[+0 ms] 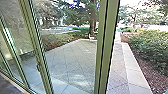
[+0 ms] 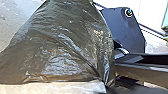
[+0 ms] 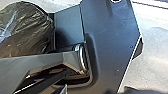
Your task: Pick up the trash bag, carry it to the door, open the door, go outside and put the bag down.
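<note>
Bag (image 2: 65,47) beside the robot's dark plate (image 2: 122,30) — whether the pincers are apart or together, I cannot tell. Post (image 1: 105,47) at one o'clock, bushes (image 1: 150,47) at two — paving (image 1: 72,60) toward twelve.

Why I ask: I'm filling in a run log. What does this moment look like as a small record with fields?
bag: trash bag, dark, shiny, creased plastic
bag seen in: both wrist views
bag set down: cannot tell
doorway: green frame posts upright near the middle of the head view, more framing at its left
door open or shut: cannot tell
ground beyond: paving with crossing joints, partly sunlit
planting: leafy bushes at the right
background: tree trunk past the paving
</note>
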Robot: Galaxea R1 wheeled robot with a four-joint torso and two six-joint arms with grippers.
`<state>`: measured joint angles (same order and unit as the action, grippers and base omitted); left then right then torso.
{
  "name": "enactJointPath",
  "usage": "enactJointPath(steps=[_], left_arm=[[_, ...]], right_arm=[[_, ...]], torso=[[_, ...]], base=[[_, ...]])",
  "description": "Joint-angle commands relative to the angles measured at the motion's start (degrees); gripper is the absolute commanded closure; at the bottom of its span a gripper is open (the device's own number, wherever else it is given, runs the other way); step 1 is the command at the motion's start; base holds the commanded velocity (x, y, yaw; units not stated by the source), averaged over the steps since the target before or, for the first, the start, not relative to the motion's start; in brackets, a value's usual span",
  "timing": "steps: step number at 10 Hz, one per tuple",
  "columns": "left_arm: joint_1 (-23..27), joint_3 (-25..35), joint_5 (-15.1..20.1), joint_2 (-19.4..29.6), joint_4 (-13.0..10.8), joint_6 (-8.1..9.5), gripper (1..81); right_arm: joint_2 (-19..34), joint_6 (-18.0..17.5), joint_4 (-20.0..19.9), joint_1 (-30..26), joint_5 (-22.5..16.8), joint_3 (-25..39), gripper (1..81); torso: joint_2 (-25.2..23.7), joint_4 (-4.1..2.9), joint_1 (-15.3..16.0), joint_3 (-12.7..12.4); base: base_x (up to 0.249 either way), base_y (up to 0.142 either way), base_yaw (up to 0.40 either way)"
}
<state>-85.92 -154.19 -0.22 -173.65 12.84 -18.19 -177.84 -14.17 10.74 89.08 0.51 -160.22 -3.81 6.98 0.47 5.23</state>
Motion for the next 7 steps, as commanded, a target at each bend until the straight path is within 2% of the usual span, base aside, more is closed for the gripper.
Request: enactJointPath(steps=[1, 5, 7], left_arm=[[2.8, 0.1, 3.6, 0.0, -0.3, -0.62, 81.1], [2.8, 0.2, 3.7, 0.1, -0.3, -0.62, 81.1], [2.8, 0.2, 3.8, 0.1, -0.3, -0.62, 81.1]], right_arm=[[-0.6, 0.1, 0.0, -2.2, -2.8, 0.7, 1.0], [-0.6, 0.1, -0.1, -2.1, -2.7, 0.8, 1.0], [-0.6, 0.1, -0.1, -1.9, -2.7, 0.8, 1.0]], torso=[[0.0, 0.0, 0.0, 0.0], [0.0, 0.0, 0.0, 0.0], [0.0, 0.0, 0.0, 0.0]], base=[[0.0, 0.0, 0.0], [0.0, 0.0, 0.0], [0.0, 0.0, -0.103]])
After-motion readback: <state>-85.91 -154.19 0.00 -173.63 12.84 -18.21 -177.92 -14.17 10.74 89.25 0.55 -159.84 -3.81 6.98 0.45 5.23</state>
